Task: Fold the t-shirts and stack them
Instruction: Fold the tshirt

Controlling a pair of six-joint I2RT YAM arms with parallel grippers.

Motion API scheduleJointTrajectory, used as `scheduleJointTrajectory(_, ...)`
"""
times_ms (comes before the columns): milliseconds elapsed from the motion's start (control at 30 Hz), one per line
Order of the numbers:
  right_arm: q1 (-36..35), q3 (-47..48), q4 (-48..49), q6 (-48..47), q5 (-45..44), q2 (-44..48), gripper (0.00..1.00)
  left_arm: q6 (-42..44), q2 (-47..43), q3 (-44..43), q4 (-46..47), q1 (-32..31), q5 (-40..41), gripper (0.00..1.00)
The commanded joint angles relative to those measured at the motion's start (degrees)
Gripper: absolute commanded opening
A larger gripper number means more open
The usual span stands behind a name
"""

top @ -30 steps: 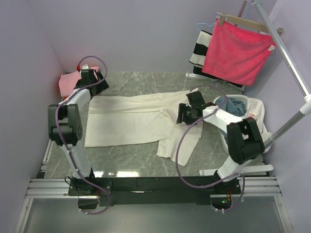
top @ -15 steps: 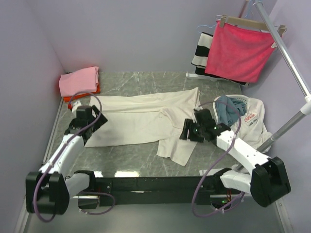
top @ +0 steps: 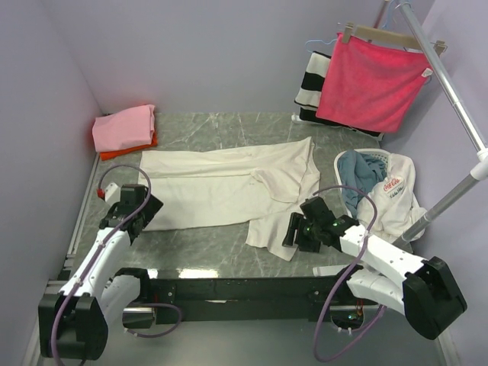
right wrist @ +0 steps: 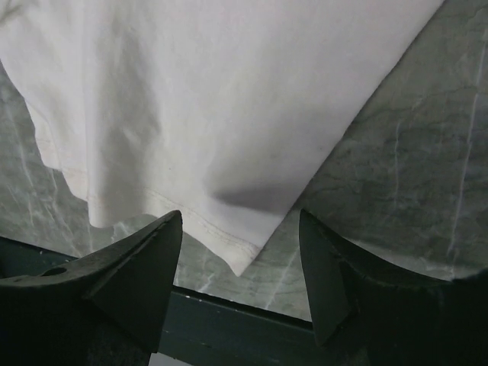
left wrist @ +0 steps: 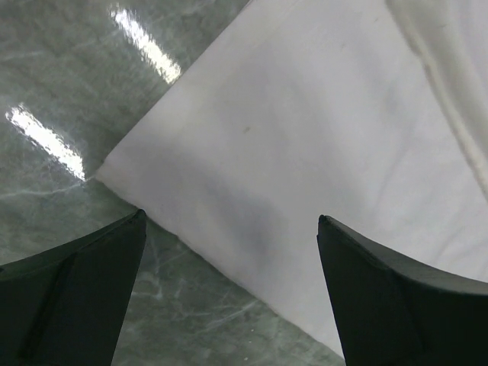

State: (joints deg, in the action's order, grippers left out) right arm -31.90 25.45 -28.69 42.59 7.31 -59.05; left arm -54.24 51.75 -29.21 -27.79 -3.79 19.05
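A large cream t-shirt (top: 221,187) lies spread flat on the marble table, one sleeve hanging toward the near edge. A folded pink shirt (top: 123,127) sits on a folded orange-red one (top: 126,149) at the back left corner. My left gripper (top: 141,210) is open and empty just above the cream shirt's near-left corner; in the left wrist view (left wrist: 230,221) that corner (left wrist: 305,122) lies just beyond the left finger's tip. My right gripper (top: 293,231) is open and empty over the sleeve's near corner, which the right wrist view (right wrist: 240,217) shows as cream cloth (right wrist: 213,99).
A white basket (top: 402,166) at the right holds blue cloth (top: 358,169) and a white garment with a red logo (top: 393,187). A bright red cloth (top: 374,76) on a hanger and a striped cloth (top: 311,88) hang at the back right by a metal pole (top: 450,99). Black rail (top: 244,286) along the near edge.
Both arms have drawn back toward the near edge. The left gripper moved from the pink stack to the shirt's near-left corner. The right gripper moved from mid-shirt to the sleeve's corner.
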Motion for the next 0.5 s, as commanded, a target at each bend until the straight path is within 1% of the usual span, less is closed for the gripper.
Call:
scheduleJointTrajectory(0, -0.5, -0.6, 2.2, 2.3, -0.6, -0.3, 0.7, -2.8, 3.6, 2.3, 1.8, -0.2, -3.7, 0.99)
scheduleJointTrajectory(133, -1.5, -1.4, 5.1, 3.1, 1.0, -2.9, 0.7, -3.9, 6.3, 5.1, 4.8, -0.2, -4.7, 0.99)
scheduleJointTrajectory(233, -2.8, -1.0, 6.8, 3.6, 1.3, -6.3, 0.67, -4.8, 6.1, 6.8, 5.0, -0.2, -5.8, 0.99)
scheduleJointTrajectory(300, -3.8, -0.7, 8.4, 3.8, 1.3, -8.6, 0.65, -5.3, 5.5, 7.1, 4.2, -0.5, -5.0, 1.0)
scheduleJointTrajectory(400, -4.6, 0.4, 9.1, 3.4, 0.7, -11.3, 0.58, -6.8, 3.1, 7.6, 3.6, -0.6, -3.4, 0.99)
scheduleJointTrajectory(433, -4.7, 0.7, 9.1, 3.2, 0.6, -11.8, 0.52, -7.3, 2.1, 7.9, 3.4, -0.6, -3.1, 0.99)
scheduleJointTrajectory(467, -4.7, 1.0, 8.8, 2.9, 0.1, -12.2, 0.48, -7.6, 1.7, 8.0, 3.4, -0.6, -2.4, 0.99)
